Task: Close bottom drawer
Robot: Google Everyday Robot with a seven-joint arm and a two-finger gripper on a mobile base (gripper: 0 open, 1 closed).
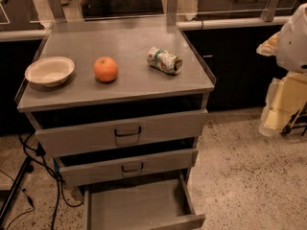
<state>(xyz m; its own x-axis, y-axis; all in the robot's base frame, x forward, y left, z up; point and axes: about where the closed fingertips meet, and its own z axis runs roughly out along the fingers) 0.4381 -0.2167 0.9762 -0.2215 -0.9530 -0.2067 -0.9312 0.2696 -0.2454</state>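
The bottom drawer (136, 206) of the grey metal cabinet (120, 92) is pulled far out. Its wide flat tray is bare, and its low front panel (168, 223) sits at the bottom edge of the view, with the handle out of sight. The middle drawer (129, 166) and the tall top drawer (122, 132) each stand slightly open, with dark gaps above them. My gripper is in view. Its white rounded part and pale yellow fingers show at the right edge, well right of the cabinet and above its top.
On the cabinet top are a white bowl (49, 71), an orange (105, 69) and a crushed can (164, 60) lying on its side. Black cables (33, 171) and a stand leg are on the floor to the left. The pale yellow fingers of my gripper are to the right. Speckled floor lies right of the drawers.
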